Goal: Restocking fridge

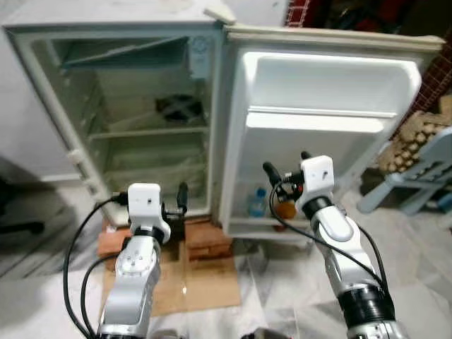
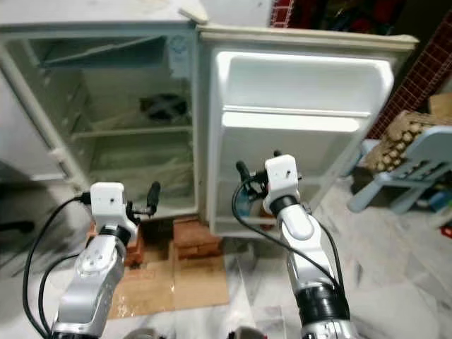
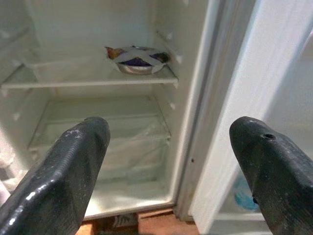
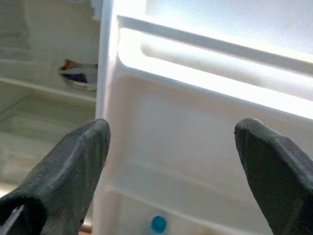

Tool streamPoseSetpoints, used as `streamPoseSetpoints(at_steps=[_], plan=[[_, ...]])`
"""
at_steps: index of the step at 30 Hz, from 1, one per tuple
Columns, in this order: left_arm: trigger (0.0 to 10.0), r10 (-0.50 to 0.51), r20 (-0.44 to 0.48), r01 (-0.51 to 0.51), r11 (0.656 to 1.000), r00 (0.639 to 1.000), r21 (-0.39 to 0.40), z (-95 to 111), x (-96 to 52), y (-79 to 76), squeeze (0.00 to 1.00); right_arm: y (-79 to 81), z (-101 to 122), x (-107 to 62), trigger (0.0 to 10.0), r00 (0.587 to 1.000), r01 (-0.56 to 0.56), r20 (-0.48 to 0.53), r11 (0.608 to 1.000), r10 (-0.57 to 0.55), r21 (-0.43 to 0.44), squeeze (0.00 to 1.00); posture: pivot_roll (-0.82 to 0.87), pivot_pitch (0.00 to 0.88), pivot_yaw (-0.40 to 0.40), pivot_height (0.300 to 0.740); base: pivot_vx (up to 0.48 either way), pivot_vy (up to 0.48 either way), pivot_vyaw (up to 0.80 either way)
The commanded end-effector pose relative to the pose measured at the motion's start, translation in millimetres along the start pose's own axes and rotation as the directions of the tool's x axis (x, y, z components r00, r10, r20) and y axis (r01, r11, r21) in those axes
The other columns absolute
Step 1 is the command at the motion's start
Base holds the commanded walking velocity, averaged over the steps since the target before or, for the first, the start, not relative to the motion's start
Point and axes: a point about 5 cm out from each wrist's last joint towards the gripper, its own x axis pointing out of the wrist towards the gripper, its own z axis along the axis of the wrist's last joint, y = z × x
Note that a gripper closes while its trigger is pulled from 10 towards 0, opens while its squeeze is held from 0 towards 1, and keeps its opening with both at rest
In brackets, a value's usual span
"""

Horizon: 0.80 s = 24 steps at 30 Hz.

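Head view: I hold both grippers, left (image 1: 182, 198) and right (image 1: 286, 173), spread and empty before the open fridge (image 1: 141, 120); a bottle (image 1: 258, 203) sits in the door's bottom shelf. Reaching in, I risk clipping the door (image 1: 318, 92).

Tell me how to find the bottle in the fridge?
Find the open fridge door, then its lowest shelf. The clear bottle with a blue cap stands there, left of an orange thing by the right gripper.
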Motion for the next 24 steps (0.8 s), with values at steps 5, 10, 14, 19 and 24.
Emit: streamPoseSetpoints(at_steps=[5, 10, 14, 19, 24], plan=[[10.0, 0.013, -0.003, -0.013, 1.000, 1.000, 0.009, -1.2, -2.3, 4.4, 0.00, 3.6, 0.5, 2.0, 10.0, 1.000, -0.016, 0.001, 1.000, 0.016, 0.002, 0.00, 0.05, 0.051, -0.037, 0.740, 0.000, -0.469, 0.00], [10.0, 0.011, -0.001, -0.011, 1.000, 1.000, 0.012, -1.1, -2.1, 4.0, 0.00, 2.5, -0.2, 2.7, 10.0, 1.000, -0.015, 0.000, 1.000, 0.015, 0.003, 0.00, 0.05, 0.048, -0.036, 0.740, 0.000, -0.472, 0.00], [10.0, 0.011, 0.000, -0.011, 1.000, 1.000, 0.014, -0.8, -2.1, 4.4, 0.00, 3.2, 0.2, 3.8, 10.0, 1.000, -0.016, 0.001, 1.000, 0.016, 0.003, 0.00, 0.05, 0.049, -0.036, 0.740, 0.000, -0.472, 0.00], [10.0, 0.014, -0.001, -0.014, 1.000, 1.000, 0.015, -0.6, -2.7, 4.8, 0.00, 4.6, -1.3, 3.7, 10.0, 1.000, -0.022, -0.003, 1.000, 0.022, 0.000, 0.00, 0.06, 0.052, -0.036, 0.740, 0.000, -0.472, 0.00], [10.0, 0.017, -0.001, -0.017, 1.000, 1.000, 0.018, -0.5, -3.3, 5.6, 0.00, 5.1, -2.0, 3.3, 10.0, 1.000, -0.020, -0.007, 1.000, 0.020, -0.002, 0.00, 0.06, 0.056, -0.034, 0.740, 0.000, -0.472, 0.00]])
